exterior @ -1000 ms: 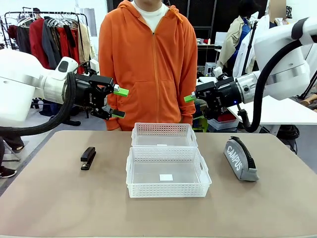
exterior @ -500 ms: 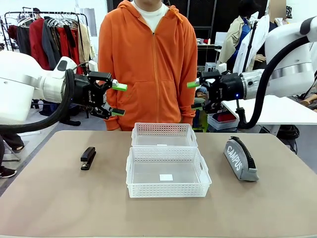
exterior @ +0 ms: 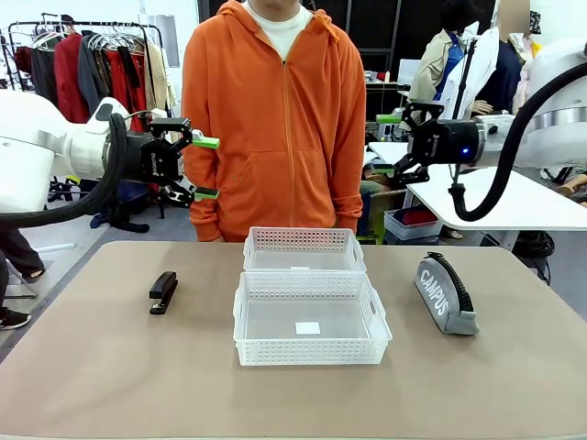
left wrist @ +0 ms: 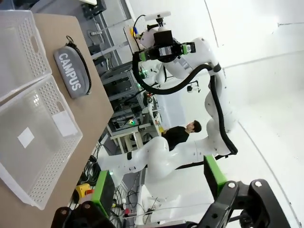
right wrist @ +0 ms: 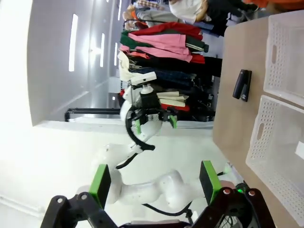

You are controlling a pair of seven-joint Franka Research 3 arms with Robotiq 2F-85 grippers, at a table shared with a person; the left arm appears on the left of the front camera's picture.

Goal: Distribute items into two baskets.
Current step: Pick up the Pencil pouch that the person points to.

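Note:
A small black stapler [exterior: 163, 292] lies on the table's left side. On the right side lies a grey zip pouch [exterior: 446, 293] lettered "CAMPUS". Between them two white lattice baskets stand touching: the near basket [exterior: 312, 352], with a white label on its floor, and the far basket [exterior: 303, 240]. My left gripper [exterior: 204, 168] hangs open high above the table's left edge. My right gripper [exterior: 393, 144] hangs open high at the right. In the left wrist view the open gripper [left wrist: 159, 185] faces my other arm. In the right wrist view the open gripper [right wrist: 154, 183] faces my other arm.
A person in an orange hoodie [exterior: 275, 119] stands at the far edge, right behind the baskets. A clothes rack [exterior: 92, 64] stands at the back left and a white table [exterior: 495, 202] at the back right. Bare tabletop lies in front of the baskets.
Both grippers have drawn apart from the middle. The left one moved left and the right one moved right and up. Both stayed open, and nothing on the table has moved.

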